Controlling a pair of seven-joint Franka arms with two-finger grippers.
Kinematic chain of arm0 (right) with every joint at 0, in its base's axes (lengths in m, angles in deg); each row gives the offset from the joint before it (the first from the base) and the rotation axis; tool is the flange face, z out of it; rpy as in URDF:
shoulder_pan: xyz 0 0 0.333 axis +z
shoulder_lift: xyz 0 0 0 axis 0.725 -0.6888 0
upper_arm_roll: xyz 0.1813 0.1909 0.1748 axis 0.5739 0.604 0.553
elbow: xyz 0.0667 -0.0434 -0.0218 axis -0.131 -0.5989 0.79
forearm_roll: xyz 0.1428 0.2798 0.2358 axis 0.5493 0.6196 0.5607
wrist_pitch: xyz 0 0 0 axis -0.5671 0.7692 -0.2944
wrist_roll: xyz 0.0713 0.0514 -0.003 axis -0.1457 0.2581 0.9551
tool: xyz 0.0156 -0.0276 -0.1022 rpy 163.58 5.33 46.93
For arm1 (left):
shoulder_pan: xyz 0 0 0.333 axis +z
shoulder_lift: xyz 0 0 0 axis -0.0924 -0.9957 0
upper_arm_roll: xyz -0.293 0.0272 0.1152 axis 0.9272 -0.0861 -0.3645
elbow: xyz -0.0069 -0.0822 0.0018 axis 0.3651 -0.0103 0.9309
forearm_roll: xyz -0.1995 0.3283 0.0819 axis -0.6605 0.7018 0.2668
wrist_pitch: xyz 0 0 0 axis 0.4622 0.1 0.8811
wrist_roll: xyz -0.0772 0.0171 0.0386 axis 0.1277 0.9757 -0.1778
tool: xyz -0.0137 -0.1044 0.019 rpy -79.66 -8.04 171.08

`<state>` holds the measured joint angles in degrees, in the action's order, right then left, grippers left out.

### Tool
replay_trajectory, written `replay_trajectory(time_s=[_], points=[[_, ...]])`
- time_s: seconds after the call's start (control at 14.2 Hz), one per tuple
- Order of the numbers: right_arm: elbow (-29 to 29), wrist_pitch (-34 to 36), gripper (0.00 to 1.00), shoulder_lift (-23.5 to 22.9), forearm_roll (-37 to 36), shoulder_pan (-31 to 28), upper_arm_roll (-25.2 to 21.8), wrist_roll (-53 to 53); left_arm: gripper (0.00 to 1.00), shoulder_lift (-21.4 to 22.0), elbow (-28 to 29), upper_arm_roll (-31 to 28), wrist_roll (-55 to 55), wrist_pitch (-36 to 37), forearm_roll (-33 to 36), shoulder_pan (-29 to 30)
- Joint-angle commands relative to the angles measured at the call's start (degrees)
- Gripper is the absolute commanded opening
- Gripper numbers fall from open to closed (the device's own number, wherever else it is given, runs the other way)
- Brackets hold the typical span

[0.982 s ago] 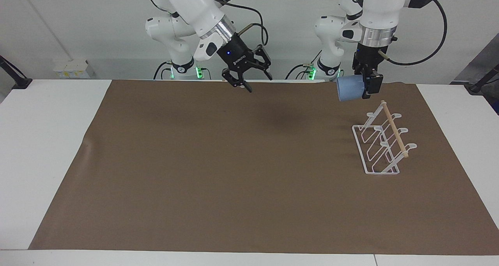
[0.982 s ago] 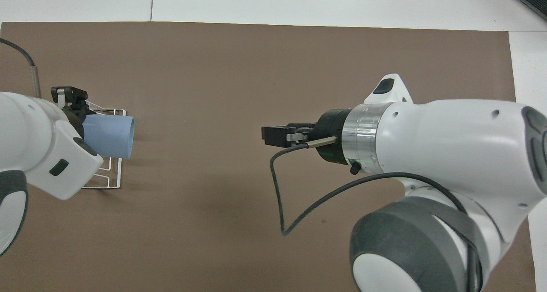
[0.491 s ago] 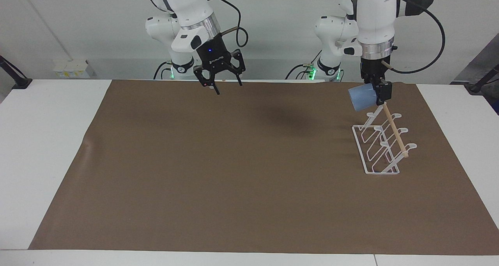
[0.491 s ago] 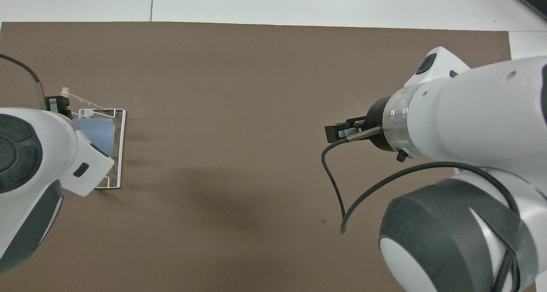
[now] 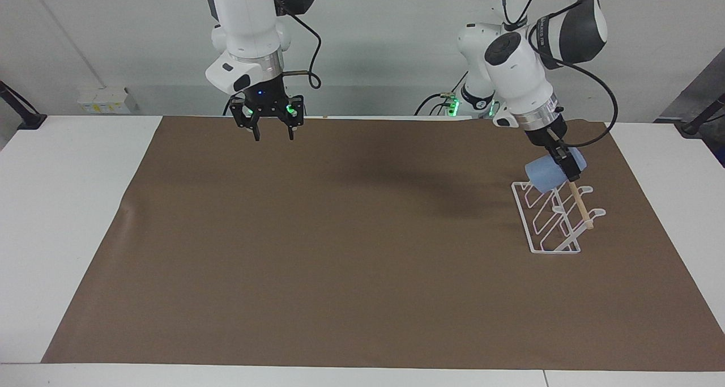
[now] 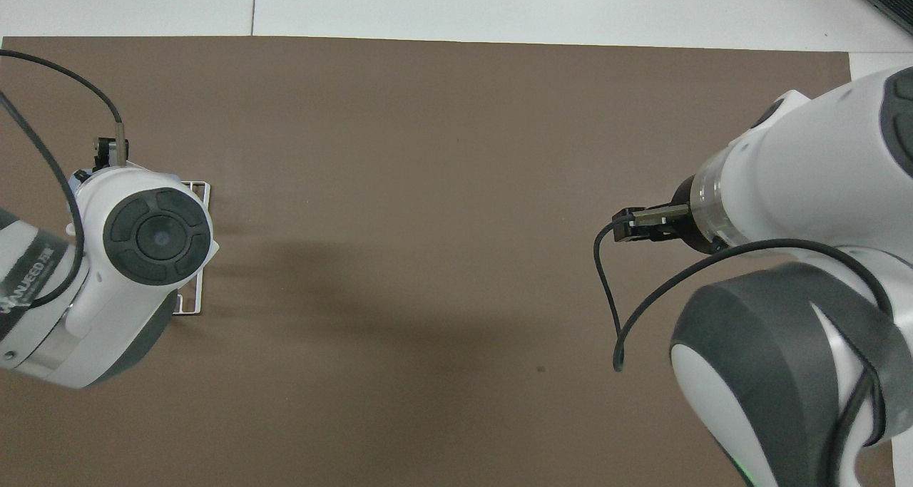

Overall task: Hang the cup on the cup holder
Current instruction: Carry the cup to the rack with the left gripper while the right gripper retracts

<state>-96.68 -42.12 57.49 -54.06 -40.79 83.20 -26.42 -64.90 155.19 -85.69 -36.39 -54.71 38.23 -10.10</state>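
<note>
- Left gripper (image 5: 568, 165): clamped on the light-blue cup (image 5: 545, 174), fingers pinching the cup at the end toward the left arm's end of the table.
- Light-blue cup: held tilted, lying nearly on its side, at the end of the cup holder (image 5: 552, 217) nearest the robots. It sits against the upper end of the wooden rod (image 5: 580, 206). Whether it has seated on a prong cannot be told.
- Cup holder: white wire rack standing on the brown mat (image 5: 340, 251) toward the left arm's end of the table. The rod runs slanted along its top, with looped prongs projecting to the side.
- Overhead view: the left arm's wrist covers the cup and most of the rack; only the rack's base frame (image 6: 194, 266) shows past it.
- Right gripper (image 5: 272, 132): hangs in the air over the mat's edge nearest the robots, toward the right arm's end, pointing straight down. Fingers spread apart, nothing between them. This arm is drawing back toward its own end.
- White table (image 5: 68, 217): visible at both ends of the mat and on the side away from the robots.
</note>
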Motion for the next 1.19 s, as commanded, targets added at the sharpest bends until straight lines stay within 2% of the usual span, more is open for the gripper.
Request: replay_trajectory(time_s=[0.0,0.14,0.42,0.63,0.77,0.98,1.12], points=[[-5.05,0.10,0.77,3.14,-1.21,-1.98,0.85,-1.10,0.00,-1.26,0.12,-0.06,1.92,-3.38,3.48,0.64],[-5.68,0.19,0.79,3.42,-1.12,-2.59,0.68,-1.28,0.00,-2.66,0.55,-0.06,2.10,-1.63,10.49,-0.24],[-6.46,-0.52,0.86,3.41,-0.16,-6.28,0.67,0.47,0.00,-3.54,0.64,-0.06,2.19,-2.06,11.49,0.46],[-7.34,-1.66,0.86,3.50,-0.07,-7.17,0.67,2.59,0.00,-3.81,0.99,-0.06,2.19,-2.15,13.16,0.73],[-9.62,-4.02,0.86,3.59,-0.07,-7.78,0.50,3.29,0.00,-4.07,1.17,-0.06,2.28,-2.59,13.33,1.25],[-12.70,-10.25,0.87,3.77,-0.07,-11.64,0.06,11.96,0.00,-4.43,1.61,-0.06,2.28,-5.04,14.04,2.75],[-12.71,-11.85,0.87,3.42,-0.07,-11.13,-2.56,13.92,0.00,-4.43,1.70,-0.06,2.28,-5.49,14.04,2.84]])
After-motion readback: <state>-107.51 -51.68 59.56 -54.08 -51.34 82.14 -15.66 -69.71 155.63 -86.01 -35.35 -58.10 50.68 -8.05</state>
